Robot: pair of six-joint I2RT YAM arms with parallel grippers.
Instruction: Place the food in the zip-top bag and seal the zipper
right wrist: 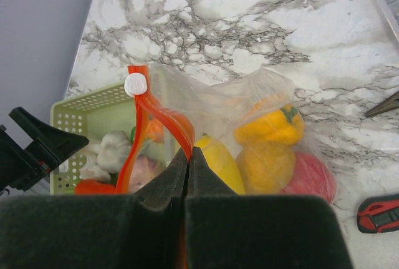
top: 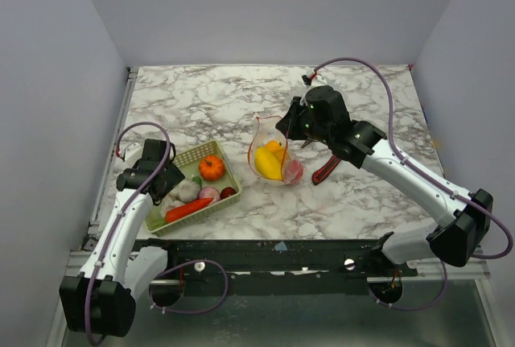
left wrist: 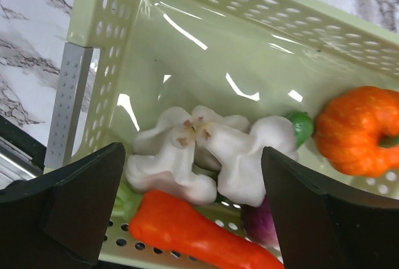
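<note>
The zip-top bag (top: 265, 142) stands on the desk (top: 362, 202) just beside the basket (top: 233, 174), on the side facing the right arm. Its mouth is up, with yellow pieces (top: 268, 162) and a pink one (top: 293, 171) inside. The right gripper (right wrist: 189, 156) is pinched tight on the zipper (right wrist: 144, 116), lifting the mouth. The left gripper (left wrist: 193, 163) hangs wide apart and empty above the basket, over garlic (left wrist: 181, 156), a carrot (left wrist: 193, 234) and a pumpkin (left wrist: 358, 132). The film looks thin, floppy and slick, so the stiffer zipper strip is the sound hold. The toys seem light, hard and glossy; pinch the garlic across its middle.
</note>
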